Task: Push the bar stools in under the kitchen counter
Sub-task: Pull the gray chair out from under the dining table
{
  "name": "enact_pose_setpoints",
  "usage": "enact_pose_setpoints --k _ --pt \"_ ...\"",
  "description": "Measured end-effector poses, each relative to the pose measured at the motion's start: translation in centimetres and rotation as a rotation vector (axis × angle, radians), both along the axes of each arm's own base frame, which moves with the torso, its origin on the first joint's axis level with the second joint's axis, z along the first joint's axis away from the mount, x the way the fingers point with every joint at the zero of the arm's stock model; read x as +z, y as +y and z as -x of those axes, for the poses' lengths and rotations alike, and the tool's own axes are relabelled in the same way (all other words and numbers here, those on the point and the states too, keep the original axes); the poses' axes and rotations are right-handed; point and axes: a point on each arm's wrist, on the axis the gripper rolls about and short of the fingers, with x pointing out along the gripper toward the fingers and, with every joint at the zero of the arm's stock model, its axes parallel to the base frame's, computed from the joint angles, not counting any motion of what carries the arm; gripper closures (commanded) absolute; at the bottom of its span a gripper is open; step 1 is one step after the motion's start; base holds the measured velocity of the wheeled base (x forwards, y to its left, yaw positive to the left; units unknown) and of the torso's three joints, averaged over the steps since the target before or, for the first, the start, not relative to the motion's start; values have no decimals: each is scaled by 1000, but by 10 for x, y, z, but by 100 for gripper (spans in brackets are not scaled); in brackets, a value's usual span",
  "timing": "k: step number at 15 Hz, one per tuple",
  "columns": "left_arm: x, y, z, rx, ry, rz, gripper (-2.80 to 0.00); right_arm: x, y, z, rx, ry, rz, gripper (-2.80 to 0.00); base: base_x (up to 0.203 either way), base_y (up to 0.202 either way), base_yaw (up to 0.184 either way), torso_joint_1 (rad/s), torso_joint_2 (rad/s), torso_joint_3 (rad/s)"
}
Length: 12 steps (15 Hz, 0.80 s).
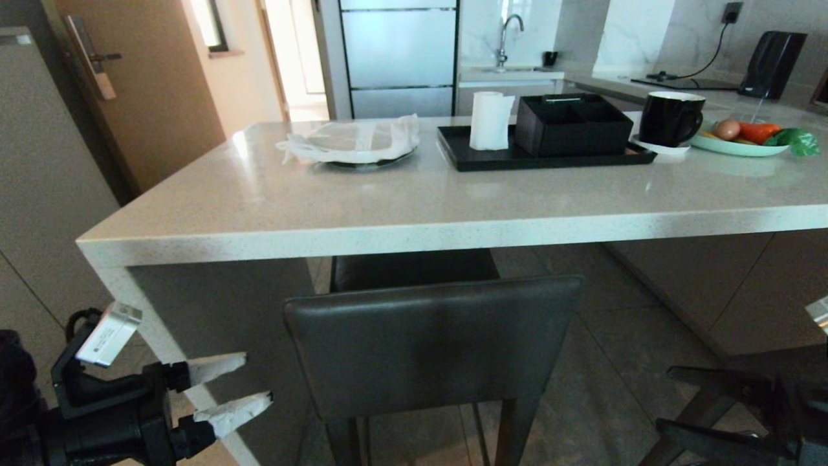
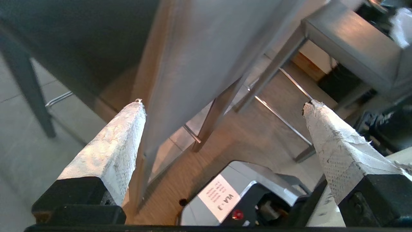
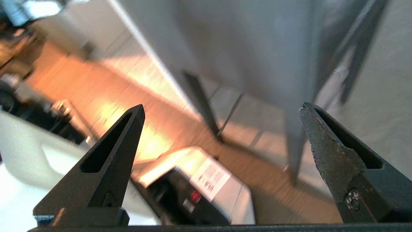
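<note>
Stool stands at the bench edge, seat tucked beneath — backrest outside. Left gripper hangs beside the backrest, fingers spread; right gripper on the other side — also spread.

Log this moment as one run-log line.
left claw: open, low left of bar stool | right claw: open | stool: seat under kitchen counter
</note>
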Motion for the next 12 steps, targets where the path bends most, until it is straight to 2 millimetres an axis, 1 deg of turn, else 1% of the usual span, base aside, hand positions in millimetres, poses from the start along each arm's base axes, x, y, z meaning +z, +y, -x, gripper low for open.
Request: enact_pose_setpoints --k 3,5,9,12 --pt "-23 4 -27 -25 -22 3 -280 -13 4 -19 36 48 26 -280 0 0 0 0 0 0" --pt "-34 1 -41 -47 -45 3 -280 -19 7 -34 46 46 31 -280 0 0 0 0 0 0" --pt "-51 -12 -56 -100 -4 4 -280 -34 11 -68 98 7 7 -280 0 0 0 0 0 0" --pt "-56 -19 -61 -125 9 1 -280 -48 12 -81 130 30 -7 -280 0 0 0 0 0 0"
